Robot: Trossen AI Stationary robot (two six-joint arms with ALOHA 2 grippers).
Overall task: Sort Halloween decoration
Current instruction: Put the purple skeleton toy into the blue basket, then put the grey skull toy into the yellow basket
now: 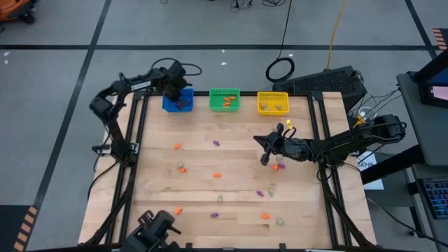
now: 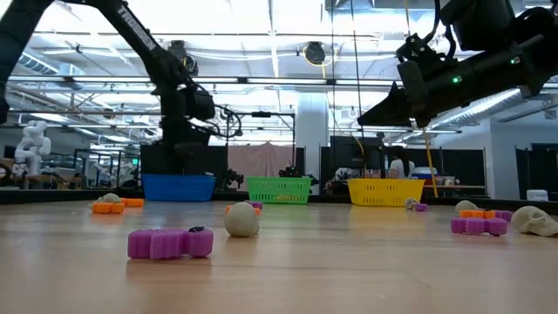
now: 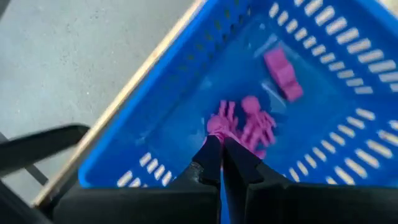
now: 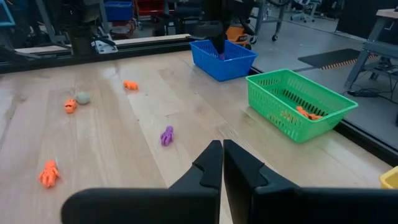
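The left pincer [image 3: 221,144] is down inside the blue bin [image 1: 177,102] at the far left corner of the desk [image 1: 231,189], its two fingers clenched tight together with a purple trinket [image 3: 219,122] right at their tips; whether that piece is pinched or only touched I cannot tell. Two more purple pieces lie on the bin floor just beside it, a little skeleton figure [image 3: 256,124] and a blocky one [image 3: 283,73] farther toward the slotted wall.

The right pincer [image 1: 264,159] hangs above the desk on the right side, also clenched, with nothing between its fingers. From its wrist camera the closed fingertips [image 4: 222,149] point across the wood toward the bins.

Next to the blue bin along the far edge stands the green bin [image 1: 225,99], which holds a few orange trinkets [image 4: 306,113], and then the yellow bin [image 1: 273,102], with some small pieces in it that I can't make out.

The rest of the Halloween decoration is scattered loose over the desk: a purple one [image 4: 166,135] near the middle, orange ones [image 4: 48,173] and a pale roundish one [image 4: 83,97] toward the left half, and more of all three colours spread along the near edge. Seen from desk height, a purple piece [image 2: 170,242] and a pale ball [image 2: 242,220] lie closest.
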